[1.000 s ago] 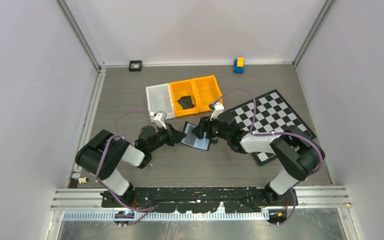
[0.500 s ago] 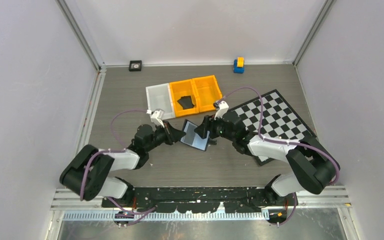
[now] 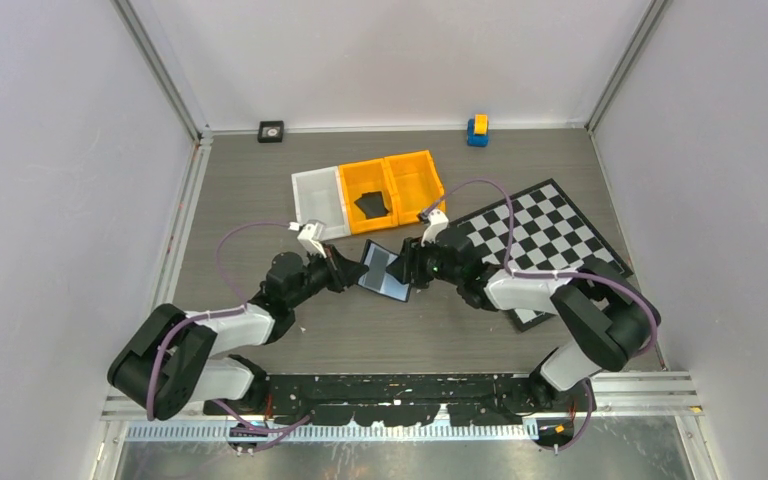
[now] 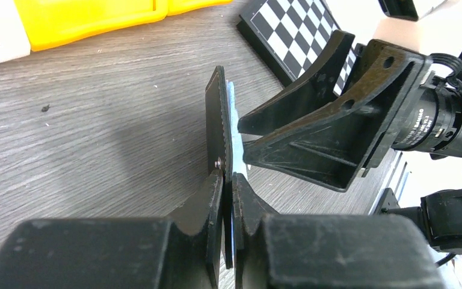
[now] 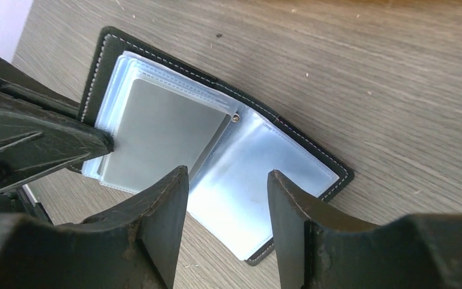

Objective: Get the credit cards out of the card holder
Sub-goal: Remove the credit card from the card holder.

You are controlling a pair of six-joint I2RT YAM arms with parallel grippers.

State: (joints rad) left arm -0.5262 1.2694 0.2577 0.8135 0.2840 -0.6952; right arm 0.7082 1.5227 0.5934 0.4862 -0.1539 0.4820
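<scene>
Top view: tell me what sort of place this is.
Probably a robotics lab test cell: plain white panels on a metal frame enclose the table, with a checkerboard and small plastic bins laid out.

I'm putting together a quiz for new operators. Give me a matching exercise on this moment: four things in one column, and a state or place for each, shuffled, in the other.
Things
1. left gripper
2. right gripper
3. card holder
4. chessboard

States or places
A. folded open, pale sleeves showing
B. flat on the table, right side
C. shut on the card holder's edge
D. open, fingers poised at the sleeves

Pairs: 1-C, 2-D, 3-A, 4-B
</scene>
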